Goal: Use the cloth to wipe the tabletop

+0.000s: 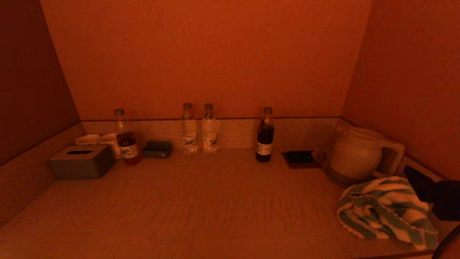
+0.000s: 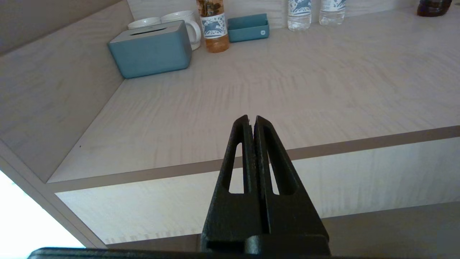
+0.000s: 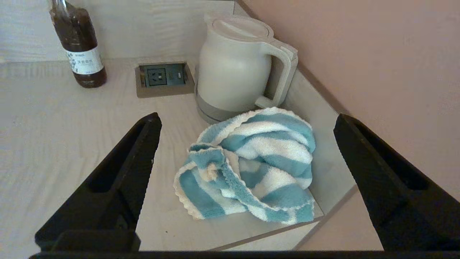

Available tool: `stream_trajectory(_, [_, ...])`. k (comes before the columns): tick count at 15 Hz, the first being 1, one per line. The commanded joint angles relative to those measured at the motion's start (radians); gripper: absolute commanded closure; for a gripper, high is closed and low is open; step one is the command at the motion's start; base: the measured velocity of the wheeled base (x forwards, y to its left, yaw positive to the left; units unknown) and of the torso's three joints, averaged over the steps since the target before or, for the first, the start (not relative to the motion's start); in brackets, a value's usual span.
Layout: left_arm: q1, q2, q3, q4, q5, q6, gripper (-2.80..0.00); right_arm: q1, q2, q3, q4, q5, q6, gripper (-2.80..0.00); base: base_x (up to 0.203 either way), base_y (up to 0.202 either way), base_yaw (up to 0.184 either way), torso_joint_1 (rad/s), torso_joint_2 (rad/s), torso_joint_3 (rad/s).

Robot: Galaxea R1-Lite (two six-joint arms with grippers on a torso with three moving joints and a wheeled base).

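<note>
Cloth (image 3: 248, 165), striped and crumpled, is seen at the near right corner of the worktop (image 1: 201, 212), touching the base of the kettle (image 3: 235, 68) behind it. The right tool (image 3: 248, 144) is held wide open just short of the cloth, apparently drawing back from it. The left tool (image 2: 251, 122) is kept pressed closed, empty, off the front edge. Farther back, bottles (image 1: 197, 128) and a tissue box (image 1: 81, 162) are ranged along the wall, so the middle is left free for wiping.
</note>
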Motion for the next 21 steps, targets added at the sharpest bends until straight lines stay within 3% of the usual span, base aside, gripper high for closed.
stream_trajectory(1, [0.000, 0.000, 0.000, 0.000, 0.000, 0.001, 0.00, 0.008, -0.047, 0.011, 0.033, -0.003, -0.005, 0.00, 0.000, 0.000, 0.000, 0.000, 0.00, 0.000])
stream_trajectory(11, [0.000, 0.000, 0.000, 0.000, 0.001, 0.001, 0.00, 0.017, -0.312, 0.040, 0.169, -0.007, -0.060, 0.00, 0.000, 0.000, 0.000, 0.000, 0.00, 0.000])
stream_trajectory(21, [0.000, 0.000, 0.000, 0.000, -0.001, 0.001, 0.00, -0.021, -0.594, 0.060, 0.431, -0.007, -0.059, 0.00, 0.000, 0.000, 0.000, 0.000, 0.00, 0.000])
